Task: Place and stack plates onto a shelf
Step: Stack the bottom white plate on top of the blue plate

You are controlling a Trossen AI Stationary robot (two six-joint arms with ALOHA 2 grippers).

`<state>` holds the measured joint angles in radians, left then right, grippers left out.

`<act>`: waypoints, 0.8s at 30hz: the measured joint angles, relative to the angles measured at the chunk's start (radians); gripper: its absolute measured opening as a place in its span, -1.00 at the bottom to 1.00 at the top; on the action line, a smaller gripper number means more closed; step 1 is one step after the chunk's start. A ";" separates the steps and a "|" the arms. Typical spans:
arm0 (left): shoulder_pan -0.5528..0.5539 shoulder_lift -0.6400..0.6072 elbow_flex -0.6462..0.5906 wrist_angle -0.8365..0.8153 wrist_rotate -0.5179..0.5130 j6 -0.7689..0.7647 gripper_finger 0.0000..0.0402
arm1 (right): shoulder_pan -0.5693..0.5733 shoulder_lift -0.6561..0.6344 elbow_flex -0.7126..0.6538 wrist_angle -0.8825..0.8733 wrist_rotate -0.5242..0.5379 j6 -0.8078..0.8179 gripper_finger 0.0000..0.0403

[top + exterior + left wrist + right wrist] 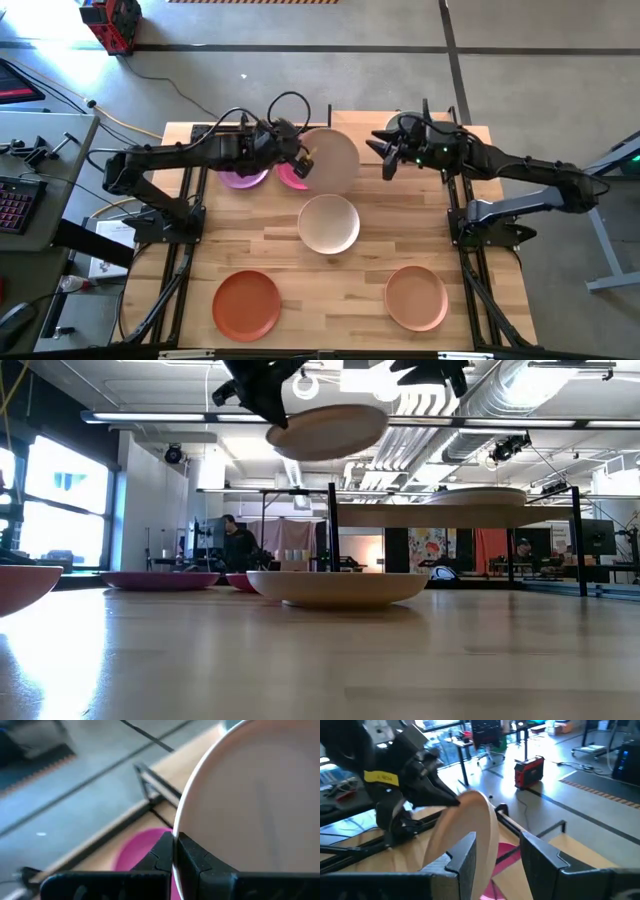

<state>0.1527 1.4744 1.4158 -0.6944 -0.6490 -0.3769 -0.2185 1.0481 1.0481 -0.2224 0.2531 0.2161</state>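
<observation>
Your left tool (pixel 303 163) is clamped on the rim of a cream plate (pixel 332 158) and holds it in the air. In the low view that plate (pixel 328 430) hangs well above the desk (pixel 330 275), higher than the shelf board, nearly level with a slight tilt. The left wrist view shows the two fingers (pixel 192 860) pinched together on the plate's edge, the plate (pixel 255 805) extending away from the tool.

Your right tool (pixel 390 152) sits just beside the far edge of the same plate, jaws spread, gripping nothing. In the right wrist view its fingers (pixel 465 857) are still short of the plate's rim (pixel 470 835).

The shelf (pixel 450 515) stands at the back of the desk. In the low view it carries one plate (pixel 475 496); its colour cannot be told.

On the desk:
- purple plate (pixel 243 178) and magenta plate (pixel 288 177) side by side at the back left, partly under the left arm
- off-white plate (pixel 329 223) at the centre, just in front of the held plate
- orange-red plate (pixel 246 303) front left
- peach plate (pixel 416 297) front right
</observation>
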 joint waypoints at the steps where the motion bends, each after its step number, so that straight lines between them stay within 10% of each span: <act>1: 0.004 0.000 0.000 0.000 -0.022 0.012 -1.00 | -0.009 0.000 0.000 -0.005 0.000 0.000 -0.34; 24: 0.013 0.019 0.000 0.019 -0.117 0.015 -1.00 | -0.023 0.183 0.000 -0.017 0.006 0.130 -0.34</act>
<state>0.1661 1.4933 1.4162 -0.6755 -0.7663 -0.3618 -0.2417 1.2312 1.0477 -0.2392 0.2593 0.3461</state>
